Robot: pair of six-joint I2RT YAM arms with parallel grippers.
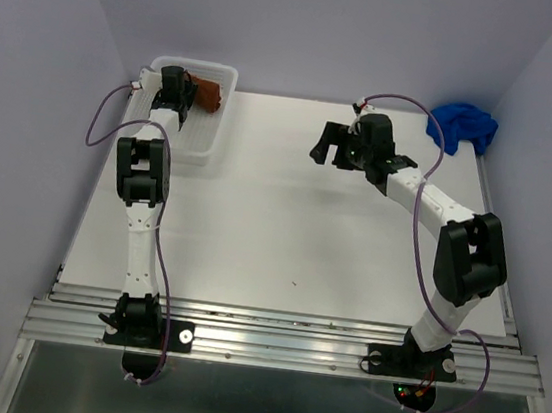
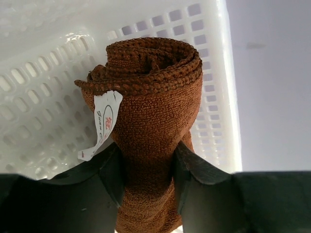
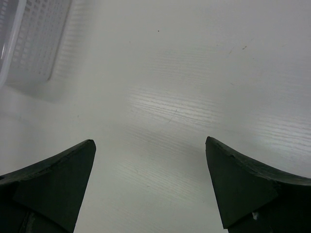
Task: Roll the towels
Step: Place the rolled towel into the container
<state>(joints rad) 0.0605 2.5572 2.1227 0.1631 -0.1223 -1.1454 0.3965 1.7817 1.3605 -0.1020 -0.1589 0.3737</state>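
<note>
The rust-brown towel [image 2: 150, 111], rolled into a tight bundle, is sitting between the fingers of the left gripper [image 2: 148, 162], which is clamping its lower part at the white basket [image 2: 43, 92] on the far left. Whether it is touching the basket floor I cannot tell. In my judgement the roll is at risk of loosening. Only the squeeze is holding the outer layer, so releasing too high, or dragging a finger out along the nubby cloth, could open the spiral or tip it over. Its white label [image 2: 103, 121] is hanging loose and could catch in a basket hole.

The cloth is looking thick, soft and looped, the basket hard, glossy and perforated. In the far right corner the blue towel [image 1: 462, 126] is lying crumpled and unrolled. The right gripper [image 3: 150, 160] is hanging wide open, holding nothing, over the smooth white table [image 1: 282, 238].
</note>
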